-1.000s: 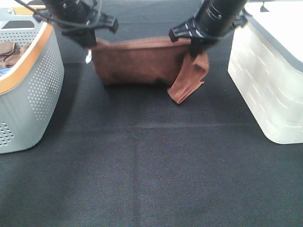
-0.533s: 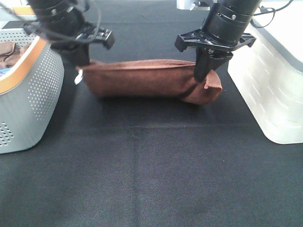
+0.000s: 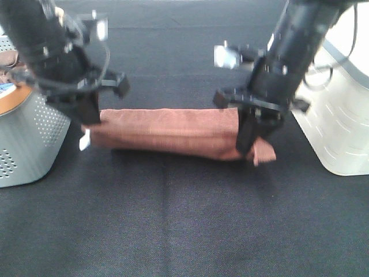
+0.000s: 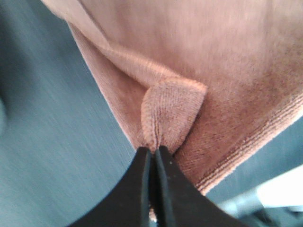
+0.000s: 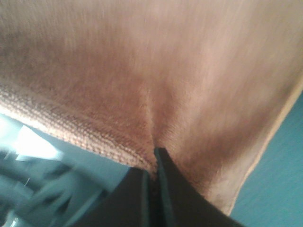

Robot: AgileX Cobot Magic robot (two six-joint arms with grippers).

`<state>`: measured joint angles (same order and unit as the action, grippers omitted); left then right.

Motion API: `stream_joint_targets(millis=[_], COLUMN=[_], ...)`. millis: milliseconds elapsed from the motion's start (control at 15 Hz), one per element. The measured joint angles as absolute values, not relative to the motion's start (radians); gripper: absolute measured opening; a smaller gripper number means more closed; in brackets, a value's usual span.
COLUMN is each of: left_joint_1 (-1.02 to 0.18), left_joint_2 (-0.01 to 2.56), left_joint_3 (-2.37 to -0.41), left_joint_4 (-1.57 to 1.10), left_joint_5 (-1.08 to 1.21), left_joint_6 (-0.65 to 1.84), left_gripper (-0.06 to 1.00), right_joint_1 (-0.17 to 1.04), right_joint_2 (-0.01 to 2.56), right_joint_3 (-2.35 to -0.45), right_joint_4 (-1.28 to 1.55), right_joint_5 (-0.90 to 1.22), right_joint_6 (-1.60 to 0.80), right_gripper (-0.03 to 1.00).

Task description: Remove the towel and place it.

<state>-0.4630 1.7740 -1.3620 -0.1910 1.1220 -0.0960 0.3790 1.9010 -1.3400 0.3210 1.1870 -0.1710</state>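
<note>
The rust-brown towel [image 3: 173, 133] is held stretched between my two grippers, its near edge still in the air over the black table cloth [image 3: 184, 219]. My left gripper [image 3: 89, 118] is shut on its left corner; the left wrist view shows the black fingers [image 4: 154, 156] pinching a fold of the towel [image 4: 199, 71]. My right gripper [image 3: 248, 138] is shut on the right end, where a corner of towel sticks out past it. The right wrist view shows the fingers [image 5: 154, 161] closed on the towel [image 5: 156, 61].
A grey perforated basket [image 3: 29, 138] with an orange-brown rim stands at the left, with a duller brown cloth [image 3: 8, 57] just visible inside. A white slotted bin [image 3: 340, 133] stands at the right, close to my right arm.
Both grippers have come toward the camera and down with the towel. It hung as a sheet one second ago and now is being lowered, its near edge still held up over the table.
</note>
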Motion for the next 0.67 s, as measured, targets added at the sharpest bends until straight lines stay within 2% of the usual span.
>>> stream_joint_targets(millis=[400, 467, 533, 667], left_joint_1=[-0.541, -0.541, -0.537, -0.532], left_joint_2=[1.772, 1.772, 1.772, 1.767], left_joint_3=[-1.259, -1.258, -1.253, -1.249], left_joint_4=[-0.185, -0.161, -0.111, -0.065], left_joint_5=[1.121, 1.131, 1.163, 1.2], left_joint_6=[-0.097, -0.097, -0.093, -0.073], left_gripper=[0.0, 0.04, 0.1, 0.32], right_joint_1=[0.379, 0.376, 0.365, 0.352], right_joint_2=[1.888, 1.888, 1.888, 1.888], right_joint_3=[-1.188, -1.175, -1.17, -1.166], right_joint_4=[0.379, 0.354, 0.303, 0.262], right_joint_5=[1.165, 1.156, 1.156, 1.159], right_joint_6=[-0.178, -0.178, -0.178, -0.178], right_gripper=[0.0, 0.06, 0.17, 0.52])
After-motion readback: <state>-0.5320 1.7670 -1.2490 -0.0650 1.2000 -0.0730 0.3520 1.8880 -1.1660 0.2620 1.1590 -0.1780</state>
